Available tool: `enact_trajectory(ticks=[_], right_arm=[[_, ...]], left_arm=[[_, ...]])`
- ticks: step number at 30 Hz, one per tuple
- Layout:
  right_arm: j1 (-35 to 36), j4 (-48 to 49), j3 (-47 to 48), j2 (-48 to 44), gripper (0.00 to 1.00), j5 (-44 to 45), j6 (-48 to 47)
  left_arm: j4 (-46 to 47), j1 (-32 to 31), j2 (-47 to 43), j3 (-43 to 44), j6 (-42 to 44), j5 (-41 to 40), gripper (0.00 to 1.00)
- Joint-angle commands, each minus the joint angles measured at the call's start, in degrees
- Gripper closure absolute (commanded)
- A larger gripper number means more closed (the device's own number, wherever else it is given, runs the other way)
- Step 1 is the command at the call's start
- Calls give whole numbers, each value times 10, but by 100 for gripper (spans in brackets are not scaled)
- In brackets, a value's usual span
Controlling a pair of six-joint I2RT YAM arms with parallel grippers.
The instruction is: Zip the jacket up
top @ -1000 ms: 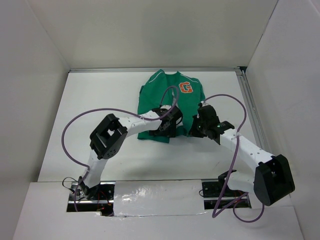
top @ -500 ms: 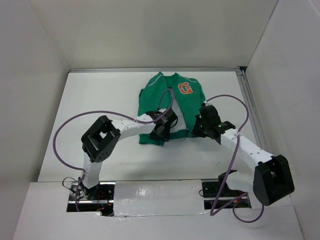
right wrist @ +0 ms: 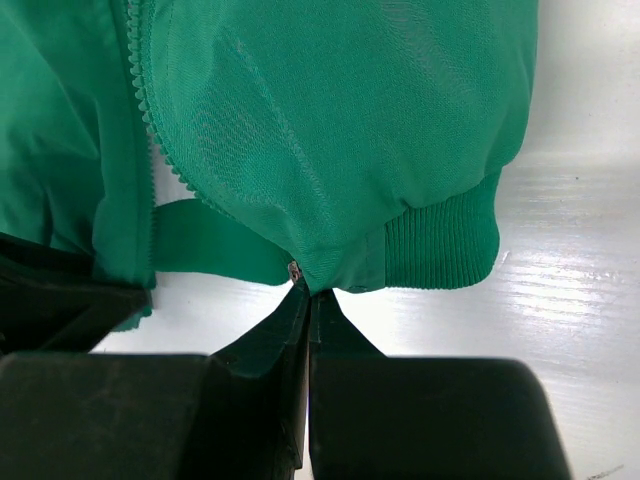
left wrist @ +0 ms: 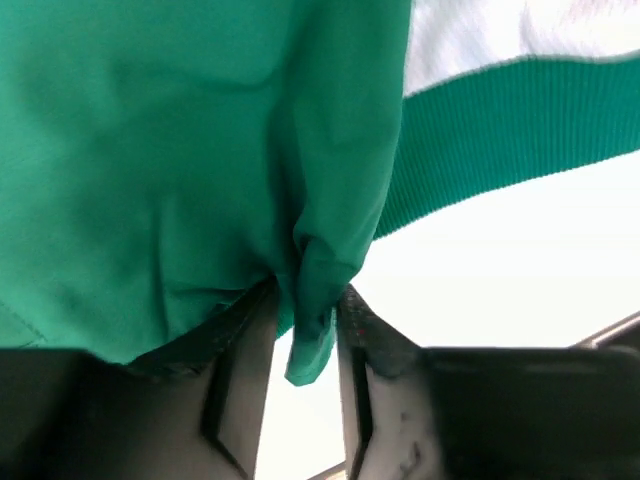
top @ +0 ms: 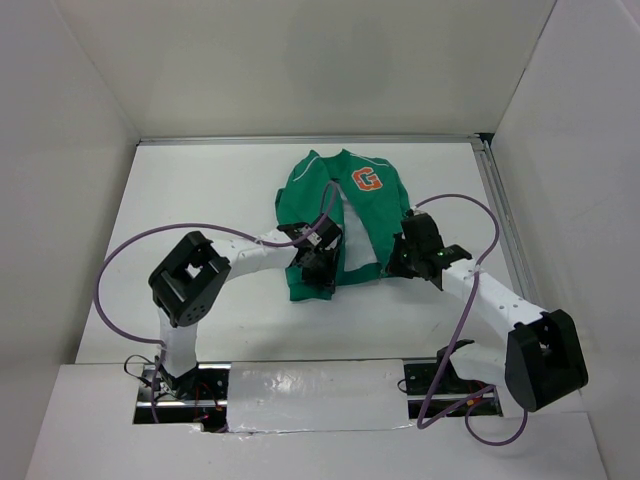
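**Both grippers on the hem of an open jacket**

The jacket (top: 375, 222) lies flat on the white table (top: 200, 200), toward the far edge and a little right of the middle. Its collar points to the far edge and its ribbed hem (left wrist: 500, 130) to the near one. The orange G patch (top: 369, 180) faces up. The front stands open, with a strip of pale lining (top: 350, 232) showing between the two green halves.

The left gripper (left wrist: 300, 345) sits at the hem of the jacket's left half. Its fingers (left wrist: 250, 350) stand a little apart with a bunched fold of green cloth still loose between them, and the tip of the fold hangs out below.

The right gripper (right wrist: 308, 305) is at the bottom corner of the other half, beside the ribbed band (right wrist: 440, 245). Its fingers are pressed tight together, and the cloth draws down to a point right at their tips. A small metal bit (right wrist: 293, 267) glints there. The green zipper teeth (right wrist: 150, 110) run up from that corner along the open edge.
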Motion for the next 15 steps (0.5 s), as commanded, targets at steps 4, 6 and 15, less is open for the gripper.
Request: enact_trajectory(ticks=[4, 6, 15], right_arm=[[-5, 27, -6, 0, 100, 0, 3], [-5, 26, -6, 3, 100, 0, 3], [-5, 29, -5, 17, 100, 0, 1]], left_arm=[[-27, -6, 2, -13, 25, 41, 45], [-27, -5, 3, -13, 27, 45, 44], [2, 16, -34, -39, 32, 99, 62]])
